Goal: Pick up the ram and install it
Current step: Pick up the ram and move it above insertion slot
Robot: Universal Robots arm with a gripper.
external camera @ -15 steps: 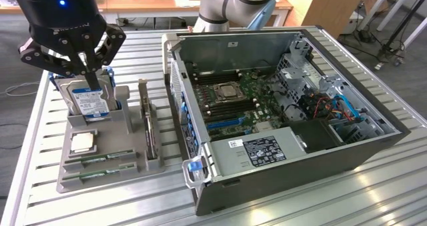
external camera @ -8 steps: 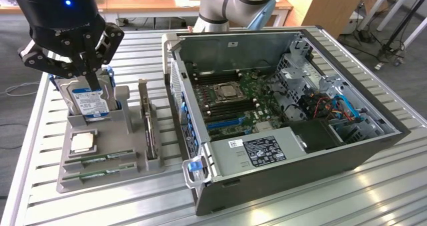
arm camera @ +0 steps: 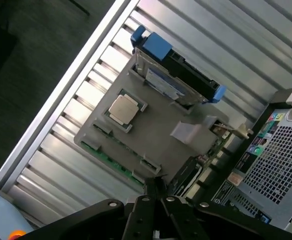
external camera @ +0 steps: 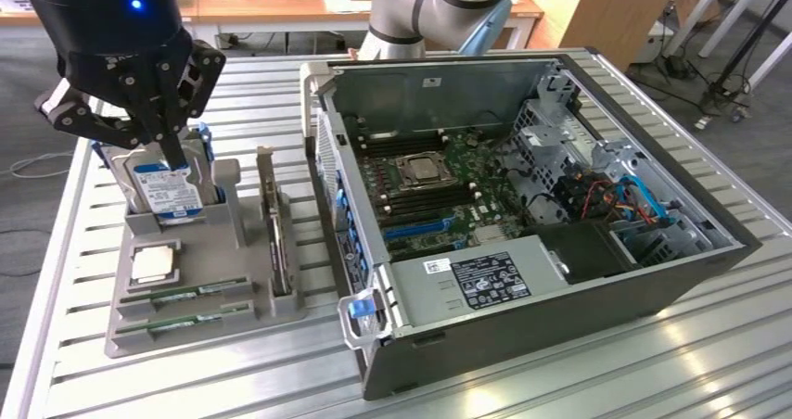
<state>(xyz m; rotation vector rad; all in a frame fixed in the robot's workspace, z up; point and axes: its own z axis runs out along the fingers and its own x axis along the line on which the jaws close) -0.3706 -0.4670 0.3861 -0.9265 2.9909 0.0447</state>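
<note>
Two green ram sticks (external camera: 185, 295) lie flat in slots along the front edge of a grey holder tray (external camera: 248, 310). In the wrist view the ram (arm camera: 111, 161) runs along the tray's edge. My gripper (external camera: 165, 148) hangs high over the tray, in front of the upright hard drive (external camera: 167, 185), nearer the ram. Its fingers are shut with nothing between them. The same gripper (arm camera: 154, 186) shows in the wrist view, tips together. The open computer case (external camera: 557, 331) lies to the exterior view's right, its motherboard (external camera: 433, 192) exposed.
On the tray are a square silver processor (external camera: 155, 263) and an upright grey expansion card (external camera: 274, 229). The hard drive (arm camera: 178, 75) has blue brackets. Everything sits on a slatted metal table (external camera: 594, 382). The arm's base (external camera: 433, 11) stands behind the case.
</note>
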